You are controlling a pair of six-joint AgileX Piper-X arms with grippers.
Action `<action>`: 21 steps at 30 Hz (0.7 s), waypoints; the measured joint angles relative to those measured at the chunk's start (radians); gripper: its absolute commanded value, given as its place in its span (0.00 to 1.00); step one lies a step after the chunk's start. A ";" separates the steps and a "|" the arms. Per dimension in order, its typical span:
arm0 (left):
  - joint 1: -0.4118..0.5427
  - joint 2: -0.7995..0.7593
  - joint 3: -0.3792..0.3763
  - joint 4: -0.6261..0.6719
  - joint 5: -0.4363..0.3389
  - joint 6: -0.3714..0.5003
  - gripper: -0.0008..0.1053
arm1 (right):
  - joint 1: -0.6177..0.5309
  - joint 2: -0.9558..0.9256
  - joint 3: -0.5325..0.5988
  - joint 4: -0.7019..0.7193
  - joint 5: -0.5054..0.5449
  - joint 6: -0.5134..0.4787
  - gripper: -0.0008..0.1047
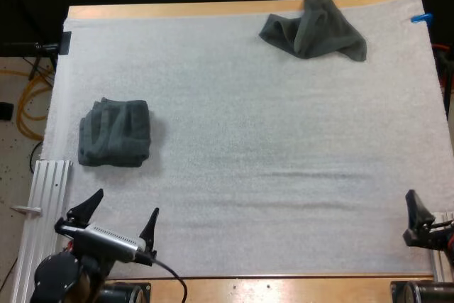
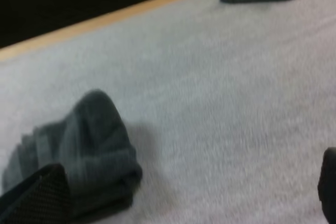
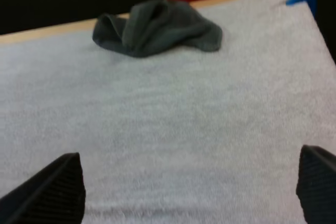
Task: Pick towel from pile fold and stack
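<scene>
**Both pincers spread, nothing held**

My left pincer stands at about seven o'clock on the white mat. Its two black fingers are spread wide and hold nothing. Just beyond it, toward nine o'clock, lies the folded towel, a squat dark grey-green bundle flat on the mat and apart from my fingertips.

My right pincer sits at about four o'clock, by the mat's near right edge. Its fingers are also far apart and clear of everything. Ahead of it and well away, at about one o'clock, the crumpled towel lies heaped at the mat's far edge, reaching the rim of the wooden table. The two towels are well apart, with bare mat between them.
</scene>
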 measured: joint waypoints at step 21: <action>-0.233 0.583 -0.323 -0.136 0.131 0.000 0.87 | 0.097 0.928 -0.538 -0.237 -0.180 0.000 0.76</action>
